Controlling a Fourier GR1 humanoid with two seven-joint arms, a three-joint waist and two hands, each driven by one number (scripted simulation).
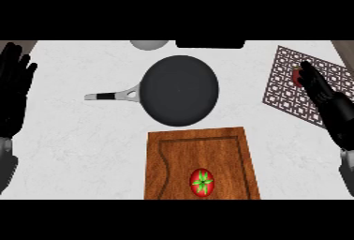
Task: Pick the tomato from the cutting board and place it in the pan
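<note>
A red tomato (202, 182) with a green stem star lies on the near end of the wooden cutting board (200, 145). Just beyond the board sits a dark round pan (180, 90), its grey handle pointing left; nothing lies in it. My right hand (323, 96) is open at the right edge, fingers stretched up over a patterned mat, well to the right of the tomato. My left hand (14, 86) rests open at the left edge, fingers up, far from the board.
A patterned trivet mat (290, 84) lies at the right, with a small red object (297, 76) partly hidden behind my right hand. A grey bowl (149, 44) and a dark object (210, 44) sit at the counter's far edge.
</note>
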